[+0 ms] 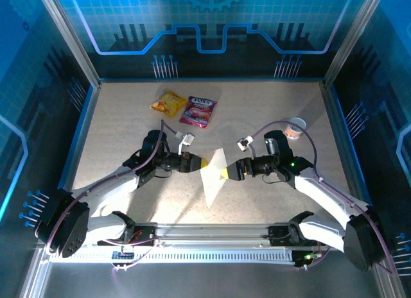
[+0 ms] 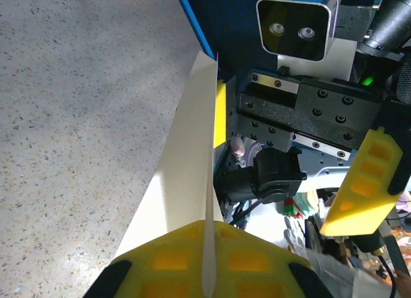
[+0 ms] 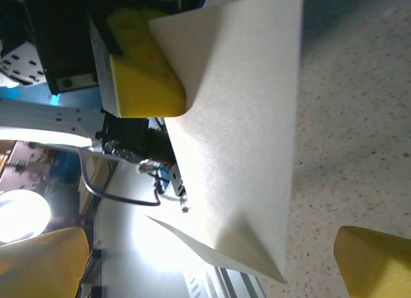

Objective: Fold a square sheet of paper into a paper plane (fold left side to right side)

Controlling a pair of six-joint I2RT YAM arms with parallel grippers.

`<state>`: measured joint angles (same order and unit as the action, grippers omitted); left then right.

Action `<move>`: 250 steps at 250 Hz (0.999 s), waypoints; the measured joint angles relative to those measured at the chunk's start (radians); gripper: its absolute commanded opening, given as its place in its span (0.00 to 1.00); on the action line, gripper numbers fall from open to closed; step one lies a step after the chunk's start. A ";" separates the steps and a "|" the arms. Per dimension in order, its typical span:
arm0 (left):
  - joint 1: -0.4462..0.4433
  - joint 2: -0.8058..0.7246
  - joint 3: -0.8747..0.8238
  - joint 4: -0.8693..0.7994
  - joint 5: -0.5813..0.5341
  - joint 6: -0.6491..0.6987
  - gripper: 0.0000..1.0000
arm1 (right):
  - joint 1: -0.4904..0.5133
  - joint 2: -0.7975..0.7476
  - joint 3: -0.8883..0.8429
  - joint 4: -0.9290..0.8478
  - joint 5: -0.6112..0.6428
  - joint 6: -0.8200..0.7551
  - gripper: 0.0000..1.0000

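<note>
The white paper (image 1: 214, 173) is folded into a tall pointed shape and stands on edge above the table's middle, its tip toward the near edge. My left gripper (image 1: 200, 163) is shut on its left edge. In the left wrist view the yellow fingers (image 2: 160, 259) pinch the thin paper (image 2: 186, 157) edge-on. My right gripper (image 1: 228, 173) is open and straddles the right side of the sheet. In the right wrist view its two yellow fingertips (image 3: 376, 262) stand wide apart around the paper (image 3: 244, 118), and the left gripper's finger (image 3: 141, 73) clamps the far edge.
A yellow snack packet (image 1: 169, 103) and a pink one (image 1: 198, 111) lie at the back of the table. A small round white cup (image 1: 296, 127) sits at the back right, close to the right arm. Blue walls ring the speckled tabletop (image 1: 128, 124).
</note>
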<state>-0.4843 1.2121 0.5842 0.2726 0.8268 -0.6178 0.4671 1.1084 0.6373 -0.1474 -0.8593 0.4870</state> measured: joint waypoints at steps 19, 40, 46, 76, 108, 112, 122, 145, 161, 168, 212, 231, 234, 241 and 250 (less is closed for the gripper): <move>0.000 0.000 0.000 0.000 0.008 0.000 0.00 | 0.015 0.014 0.013 0.000 -0.017 -0.007 0.91; 0.000 0.000 0.000 -0.005 0.009 0.001 0.00 | 0.024 0.022 0.024 0.002 -0.036 -0.009 0.85; 0.000 0.000 0.000 -0.007 0.008 0.001 0.00 | 0.026 0.022 0.026 0.003 -0.040 -0.011 0.82; 0.000 0.000 0.000 -0.027 0.008 0.016 0.00 | 0.026 0.021 0.043 -0.002 -0.043 -0.023 0.76; 0.000 0.000 0.000 -0.040 0.005 0.019 0.00 | 0.026 0.021 0.072 -0.019 -0.039 -0.038 0.67; 0.000 0.000 0.000 -0.040 0.005 0.019 0.00 | 0.026 0.021 0.076 -0.021 -0.039 -0.040 0.67; 0.000 0.000 0.000 -0.043 0.005 0.019 0.00 | 0.026 0.021 0.083 -0.022 -0.037 -0.042 0.65; 0.000 0.000 0.000 -0.043 0.005 0.019 0.00 | 0.026 0.027 0.099 -0.024 -0.031 -0.046 0.61; 0.000 0.000 0.000 -0.043 0.005 0.019 0.00 | 0.026 0.041 0.110 -0.026 -0.023 -0.049 0.58; 0.000 0.000 0.000 -0.043 0.005 0.019 0.00 | 0.026 0.048 0.114 -0.024 -0.018 -0.049 0.57; 0.000 0.000 0.000 -0.043 0.005 0.019 0.00 | 0.026 0.102 0.141 -0.027 0.000 -0.047 0.46; 0.000 0.000 0.000 -0.043 0.005 0.019 0.00 | 0.026 0.114 0.149 -0.027 0.015 -0.042 0.39; 0.000 0.000 0.000 -0.043 0.005 0.019 0.00 | 0.026 0.115 0.151 -0.027 0.017 -0.047 0.37; 0.000 0.000 0.000 -0.043 0.005 0.019 0.00 | 0.026 0.120 0.154 -0.027 0.022 -0.044 0.33; 0.000 0.000 0.000 -0.043 0.005 0.019 0.00 | 0.026 0.125 0.156 -0.026 0.029 -0.043 0.27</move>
<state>-0.4843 1.2121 0.5842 0.2291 0.8318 -0.5987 0.4927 1.2331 0.7937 -0.1730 -0.8303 0.4438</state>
